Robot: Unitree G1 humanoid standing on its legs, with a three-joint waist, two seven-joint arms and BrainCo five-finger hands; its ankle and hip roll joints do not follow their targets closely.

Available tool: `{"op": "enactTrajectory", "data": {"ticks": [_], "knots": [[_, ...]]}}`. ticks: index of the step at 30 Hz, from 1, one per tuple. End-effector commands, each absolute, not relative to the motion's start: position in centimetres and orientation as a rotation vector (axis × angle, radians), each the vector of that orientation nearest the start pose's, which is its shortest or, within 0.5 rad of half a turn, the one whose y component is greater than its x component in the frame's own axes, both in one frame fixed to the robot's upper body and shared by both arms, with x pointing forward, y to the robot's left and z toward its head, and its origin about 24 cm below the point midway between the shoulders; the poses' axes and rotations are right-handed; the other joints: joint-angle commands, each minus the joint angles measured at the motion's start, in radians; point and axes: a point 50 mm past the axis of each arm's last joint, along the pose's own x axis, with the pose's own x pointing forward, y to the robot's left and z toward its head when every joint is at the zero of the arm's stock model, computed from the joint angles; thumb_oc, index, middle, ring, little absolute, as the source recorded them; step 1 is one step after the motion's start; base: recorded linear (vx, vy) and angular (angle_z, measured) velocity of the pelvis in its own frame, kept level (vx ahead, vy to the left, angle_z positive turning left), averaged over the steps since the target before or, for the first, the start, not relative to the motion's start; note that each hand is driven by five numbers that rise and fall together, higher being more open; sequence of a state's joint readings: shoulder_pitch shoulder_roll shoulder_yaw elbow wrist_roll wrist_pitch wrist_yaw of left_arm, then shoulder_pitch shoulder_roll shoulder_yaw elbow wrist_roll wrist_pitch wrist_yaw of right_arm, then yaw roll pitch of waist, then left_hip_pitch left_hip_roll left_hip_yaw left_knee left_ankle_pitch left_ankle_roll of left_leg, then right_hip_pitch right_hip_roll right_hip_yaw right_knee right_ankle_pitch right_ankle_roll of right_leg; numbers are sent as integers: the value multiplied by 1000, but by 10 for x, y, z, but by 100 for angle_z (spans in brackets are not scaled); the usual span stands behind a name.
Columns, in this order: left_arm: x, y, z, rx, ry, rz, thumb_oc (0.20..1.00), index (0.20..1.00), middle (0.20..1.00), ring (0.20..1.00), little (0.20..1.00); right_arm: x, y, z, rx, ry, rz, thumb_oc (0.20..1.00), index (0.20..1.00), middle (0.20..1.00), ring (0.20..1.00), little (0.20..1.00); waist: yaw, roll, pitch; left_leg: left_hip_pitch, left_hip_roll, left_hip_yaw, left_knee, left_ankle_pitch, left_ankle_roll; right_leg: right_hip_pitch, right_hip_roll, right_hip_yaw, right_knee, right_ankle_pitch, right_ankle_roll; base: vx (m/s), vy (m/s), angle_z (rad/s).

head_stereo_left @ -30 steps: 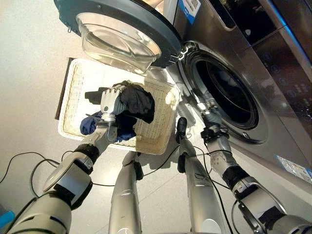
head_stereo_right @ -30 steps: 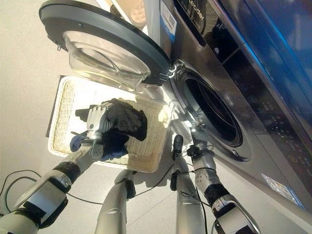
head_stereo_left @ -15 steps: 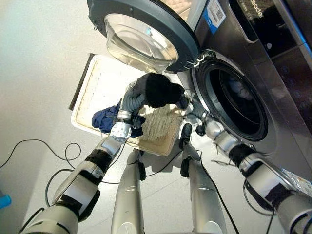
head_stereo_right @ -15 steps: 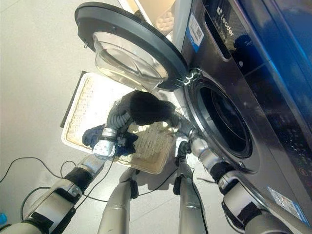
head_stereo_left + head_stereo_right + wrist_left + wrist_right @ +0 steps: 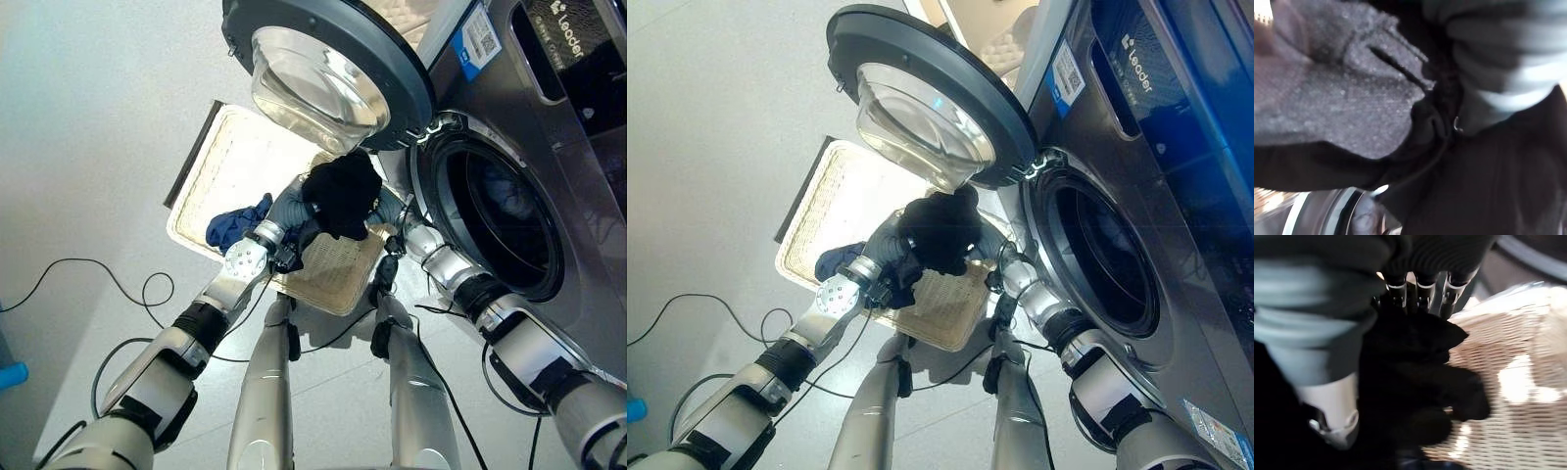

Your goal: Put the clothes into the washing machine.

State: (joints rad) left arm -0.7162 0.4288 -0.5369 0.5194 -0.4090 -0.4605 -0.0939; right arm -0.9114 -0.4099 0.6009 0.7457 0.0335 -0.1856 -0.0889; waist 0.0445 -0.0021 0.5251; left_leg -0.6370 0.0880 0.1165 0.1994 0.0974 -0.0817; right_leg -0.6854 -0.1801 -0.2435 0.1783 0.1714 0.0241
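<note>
Black clothes (image 5: 343,193) hang in a bundle above the wicker basket (image 5: 220,166), just under the open round door (image 5: 328,67) of the washing machine (image 5: 534,147) and beside its drum opening (image 5: 500,220). Left hand (image 5: 294,208) sits beneath and against the bundle; whether its fingers are clamped on the cloth I cannot tell. Right hand (image 5: 1418,293) presses into the bundle's other side, its fingers (image 5: 1449,296) buried in the cloth, state unclear. Blue clothes (image 5: 233,223) lie in the basket on the floor (image 5: 88,147).

A pale wicker basket (image 5: 235,166) sits on the light floor (image 5: 88,127); a blue object (image 5: 8,377) lies nearby.
</note>
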Motion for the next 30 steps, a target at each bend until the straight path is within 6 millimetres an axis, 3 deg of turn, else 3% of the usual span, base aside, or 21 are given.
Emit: {"op": "enactTrajectory", "data": {"ticks": [1,5,15,16,18,22,30], "knots": [[336,78,176,120,-603,-659,200,200,200,200,200,383,-98,176,-699,-385,429,1000,1000,1000,1000,1000,3,65,-5,-19,-66,45,12,-41,-1,-14,-15,-42,151,-119,109,0,0,0],[336,72,176,100,-587,-689,200,200,200,200,200,380,-91,176,-649,-389,480,1000,1000,1000,1000,1000,2,64,-5,-17,-66,47,16,-42,1,-12,-17,-40,154,-119,107,0,0,0],[336,51,175,-35,-492,-781,200,200,200,200,200,372,-70,183,-238,-407,640,1000,1000,1000,1000,1000,-5,58,-5,-16,-74,44,23,-44,3,-8,-13,-34,148,-114,105,2,-3,1],[336,49,174,-40,-488,-784,200,200,200,200,200,371,-68,183,-208,-411,658,809,809,809,809,809,-5,58,-5,-17,-75,43,26,-45,3,-9,-13,-34,149,-114,105,0,0,0],[336,48,174,-40,-485,-787,200,200,200,200,200,369,-65,184,-144,-415,689,200,200,200,200,200,-6,57,-5,-17,-75,43,27,-46,3,-8,-13,-33,149,-114,105,0,0,0],[337,45,172,-7,-483,-768,200,200,200,200,200,368,-65,182,-23,-392,733,200,200,200,200,200,-9,53,-5,-12,-77,45,26,-46,2,-1,-11,-34,142,-112,104,0,0,0],[342,48,169,105,-505,-686,200,200,200,200,200,371,-72,170,8,-358,704,200,200,200,200,200,-18,50,-5,-14,-73,52,30,-47,0,-3,-10,-32,137,-108,105,0,0,0]]}}
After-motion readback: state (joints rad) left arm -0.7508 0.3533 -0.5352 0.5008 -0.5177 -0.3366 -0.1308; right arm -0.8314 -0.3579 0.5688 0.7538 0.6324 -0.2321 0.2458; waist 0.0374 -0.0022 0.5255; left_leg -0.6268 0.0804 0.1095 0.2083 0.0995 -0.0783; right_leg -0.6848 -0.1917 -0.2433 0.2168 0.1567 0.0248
